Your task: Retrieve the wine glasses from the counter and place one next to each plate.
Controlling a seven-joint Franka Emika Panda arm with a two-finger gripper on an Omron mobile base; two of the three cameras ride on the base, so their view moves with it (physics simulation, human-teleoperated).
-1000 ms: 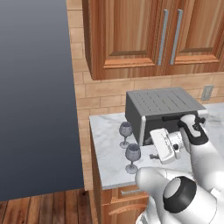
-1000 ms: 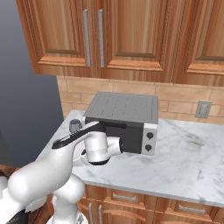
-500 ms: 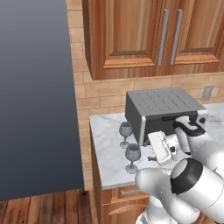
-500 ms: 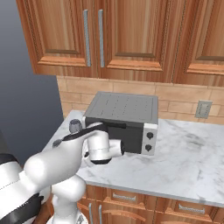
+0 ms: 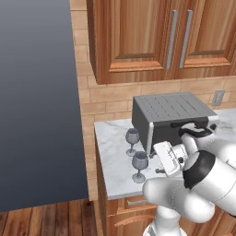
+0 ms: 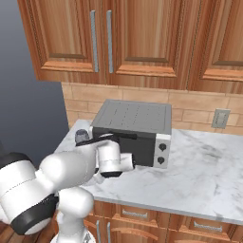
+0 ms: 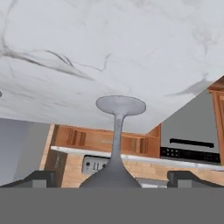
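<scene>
two wine glasses stand upright on the counter (image 5: 115, 159), near its left end and to the left of a grey toaster oven (image 5: 170, 115). the rear wine glass (image 5: 132, 139) is just beside the oven's front corner; the front wine glass (image 5: 139, 165) stands nearer the counter's edge, apart from the rear one. the gripper (image 7: 113, 178) is turned upside down in the hand view, its jaws wide apart with a fingertip (image 7: 37, 178) at each side of the front glass's bowl, the stem and round foot pointing up the frame toward the marble. no contact between fingertips and glass is evident. wooden cabinets (image 6: 114, 42) hang above a tan brick backsplash (image 5: 110, 94).
</scene>
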